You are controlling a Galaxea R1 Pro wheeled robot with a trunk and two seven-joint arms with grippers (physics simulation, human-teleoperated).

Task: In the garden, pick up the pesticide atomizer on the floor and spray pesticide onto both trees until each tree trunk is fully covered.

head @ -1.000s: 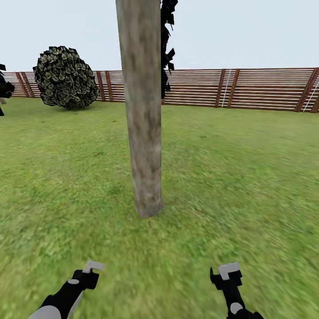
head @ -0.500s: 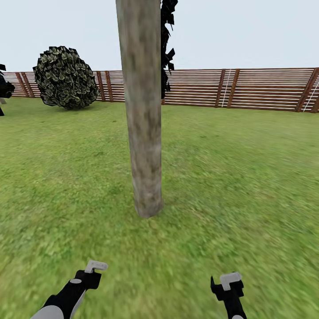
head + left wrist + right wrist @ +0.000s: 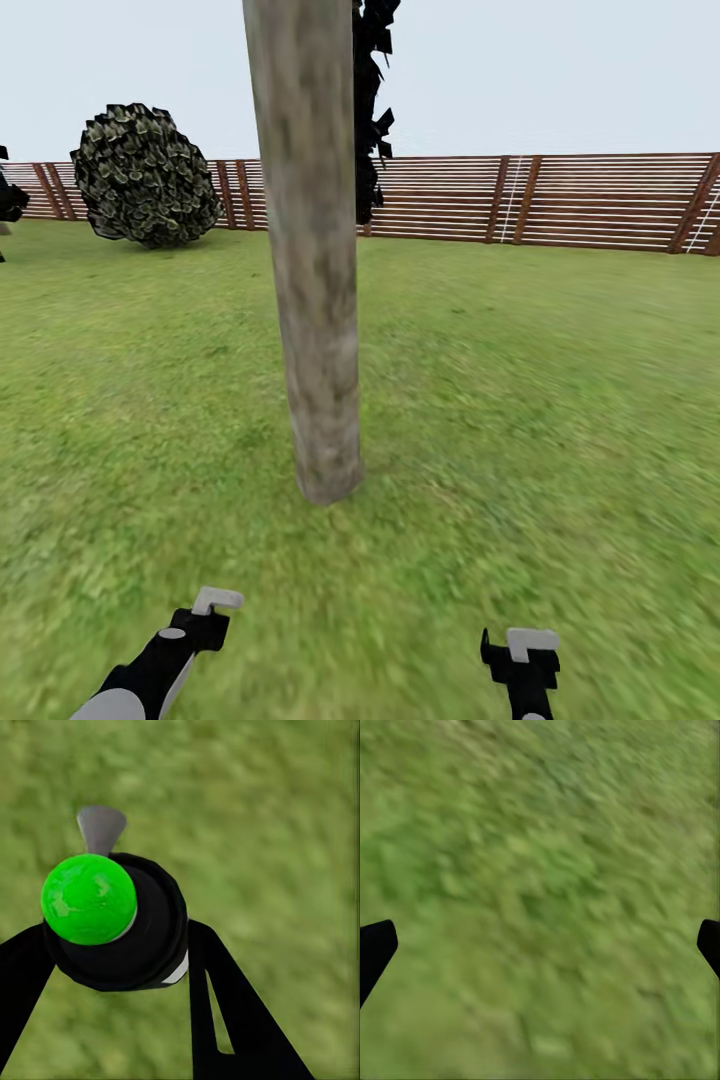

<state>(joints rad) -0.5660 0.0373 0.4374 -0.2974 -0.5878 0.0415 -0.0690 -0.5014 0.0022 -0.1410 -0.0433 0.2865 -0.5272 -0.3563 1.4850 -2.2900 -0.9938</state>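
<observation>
Your left hand (image 3: 112, 945) is clenched on the atomizer (image 3: 112, 922): in the left wrist view its black body with a green round cap sits between the two black fingers, and a grey nozzle tip stands out past the cap, over the grass. In the head view the left hand (image 3: 205, 615) is low at the left, with the pale grey tip on top of it. Your right hand (image 3: 540, 937) is released and holds nothing; in the right wrist view its two dark fingers are wide apart with only lawn between them. In the head view it (image 3: 525, 655) is low at the right, close to the frame edge.

So the pick-up looks done. The spraying, I judge, is not begun or at least leaves no mark that I can see: the trunk (image 3: 315, 300) in front of you is plain grey-beige bark, with no pale specks on it. Both arms are low and reach forward over the floor (image 3: 520, 400), well apart from the trunk base. The nozzle is not raised to the bark; where exactly it aims I cannot tell.

The trunk stands near, almost straight ahead, slightly to your left. Behind it there is a dark conifer (image 3: 370, 110), a round bush (image 3: 145, 175) at the left, and the fence (image 3: 560, 200). A second tree for the task is still left to do.
</observation>
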